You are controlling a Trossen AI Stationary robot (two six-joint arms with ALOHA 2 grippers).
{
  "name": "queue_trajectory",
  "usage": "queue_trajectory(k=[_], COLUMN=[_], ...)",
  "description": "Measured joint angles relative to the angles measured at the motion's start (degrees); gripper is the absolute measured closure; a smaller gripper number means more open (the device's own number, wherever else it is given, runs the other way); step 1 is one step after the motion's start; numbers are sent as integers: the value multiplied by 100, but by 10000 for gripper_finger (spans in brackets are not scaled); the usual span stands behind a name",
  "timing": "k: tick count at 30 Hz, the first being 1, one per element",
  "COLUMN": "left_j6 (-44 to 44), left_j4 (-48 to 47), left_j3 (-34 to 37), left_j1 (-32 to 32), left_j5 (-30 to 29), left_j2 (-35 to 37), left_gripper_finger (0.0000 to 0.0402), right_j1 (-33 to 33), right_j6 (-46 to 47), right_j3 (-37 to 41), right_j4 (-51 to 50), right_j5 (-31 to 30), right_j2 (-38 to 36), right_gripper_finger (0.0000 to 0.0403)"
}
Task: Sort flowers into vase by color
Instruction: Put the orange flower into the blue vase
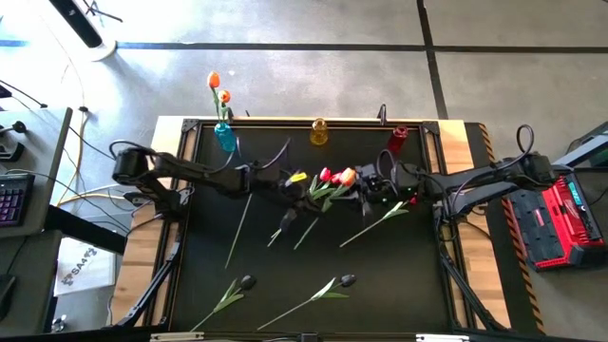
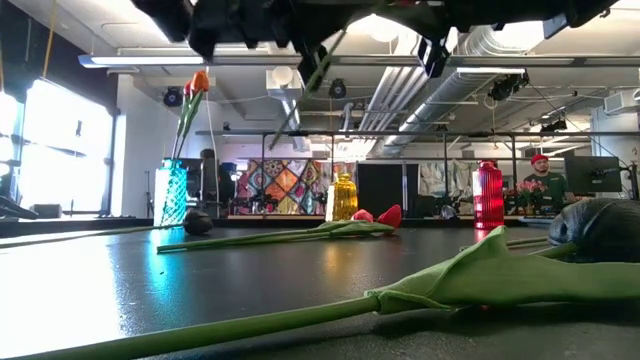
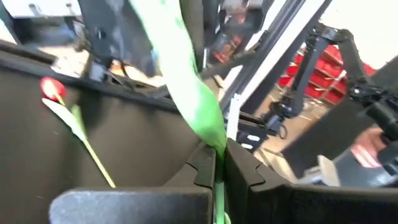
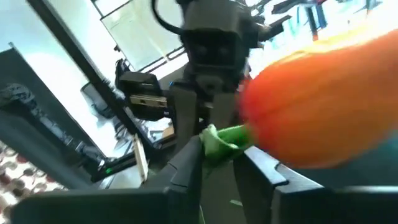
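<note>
Above the middle of the table hangs an orange tulip [image 1: 348,176] with a green stem. My left gripper [image 1: 306,186] is shut on that stem. My right gripper [image 1: 361,183] faces it from the right, fingers apart on either side of the green neck [image 4: 224,138] just under the orange head [image 4: 323,99]. Two red tulips [image 1: 330,175] lie on the table beneath, seen also as red tulips [image 2: 378,216] in the low view. Along the far edge stand a blue vase [image 1: 225,138] holding two orange tulips [image 1: 218,87], a yellow vase [image 1: 318,131] and a red vase [image 1: 398,140]. My left gripper pinches the tulip's thin green stem [image 3: 218,167] between its two fingers, just below a long leaf [image 3: 186,81]. The fingers come roughly level from the table's left. The flower is lifted clear of the table. My right gripper has the tulip's neck between its fingertips; whether they touch it I cannot tell.
Two black tulips [image 1: 247,282] [image 1: 348,280] lie near the front edge, stems pointing toward the near left. Another red tulip [image 3: 53,88] lies on the mat, and loose stems [image 1: 375,223] cross the middle. A person sits behind a monitor [image 2: 540,170] in the room.
</note>
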State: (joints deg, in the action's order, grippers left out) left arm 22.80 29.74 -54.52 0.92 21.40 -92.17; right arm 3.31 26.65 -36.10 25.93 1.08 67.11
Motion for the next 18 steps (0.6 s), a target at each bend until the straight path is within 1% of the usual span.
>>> queue_trajectory(k=[5,7,9,12,15,18], left_j6=[-389,-542,-620,-782,-1056,-1360], left_j4=[-376,-556,-727,-1034,-1509,-2178], left_j3=[-24,-33,-18,-17,-26,-22], left_j1=[114,194,295,457,569,659], left_j5=[-554,-724,-879,-1145,-1669,-2639], left_j2=[650,898,1117,1555,1946,2400], left_gripper_finger=[401,401,401,401,401,401], right_j1=[0,0,1,11,11,11], right_j6=[-15,-15,-13,16,110,368], right_j3=[27,27,13,26,24,24], right_j4=[-229,-173,-166,-424,-878,-1424], right_j5=[-262,-345,-487,-681,-927,-1152], right_j2=[25,0,-7,11,-1,8], right_gripper_finger=[300,293,289,288,288,288])
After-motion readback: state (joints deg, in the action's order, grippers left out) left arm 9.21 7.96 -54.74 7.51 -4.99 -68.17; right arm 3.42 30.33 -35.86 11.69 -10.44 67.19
